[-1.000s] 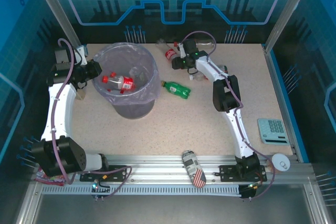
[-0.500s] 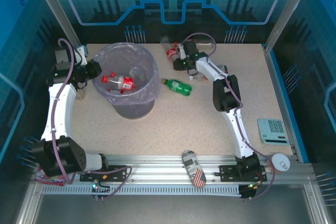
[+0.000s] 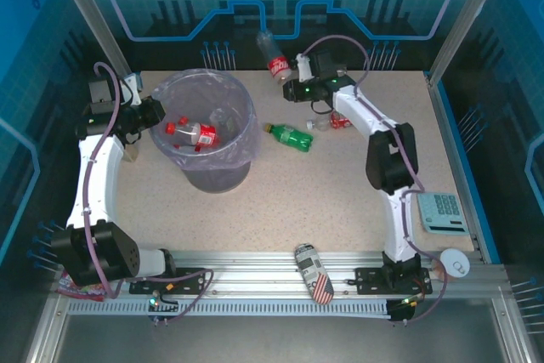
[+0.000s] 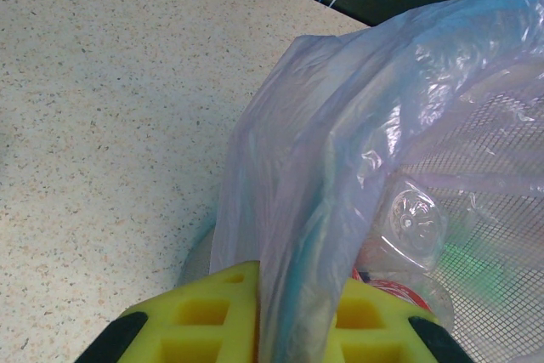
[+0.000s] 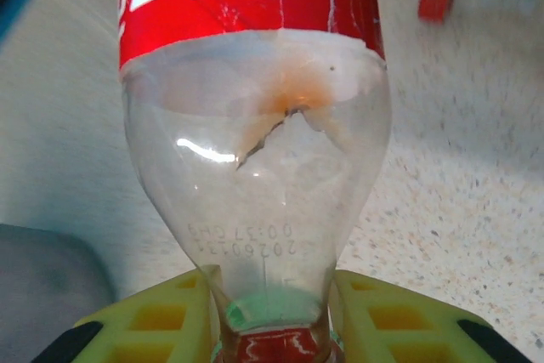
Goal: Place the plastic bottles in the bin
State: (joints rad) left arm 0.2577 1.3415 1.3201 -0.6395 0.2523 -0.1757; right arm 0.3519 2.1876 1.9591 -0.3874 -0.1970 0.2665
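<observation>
1. Now the right gripper (image 5: pixel 272 285) has its two yellow fingers (image 5: pixel 153 319) shut tight on the thin neck of a red-label bottle (image 5: pixel 255 150)
2. The red cap (image 5: pixel 274 348) of that bottle sits down low between the two fingers, and the clear round body sticks out past the fingertips, with the red label at the far end
3. From above, this bottle points away from the fingers toward the back wall, and it looks lifted off the table (image 3: pixel 340 193)
4. A green bottle (image 3: pixel 289 136) lies on its side on the table, near the right fingers but not touching them, on the side closer to the arm bases
5. The bin (image 3: pixel 217 178) stands well off to the left of the right fingers and touches the left fingers
6. The left gripper (image 4: pixel 293 282) has its yellow fingers (image 4: pixel 204 316) closed on the edge of the lilac bag (image 4: pixel 340 125) that lines the bin, and the bag edge runs up between the two fingers
7. Inside the bin, just past the left fingers, lies a dropped bottle (image 3: pixel 194 133) with a red label and a red cap
8. Through the bag, close to the left fingertips, you can see the round bottom of a clear bottle (image 4: pixel 412 218)
</observation>
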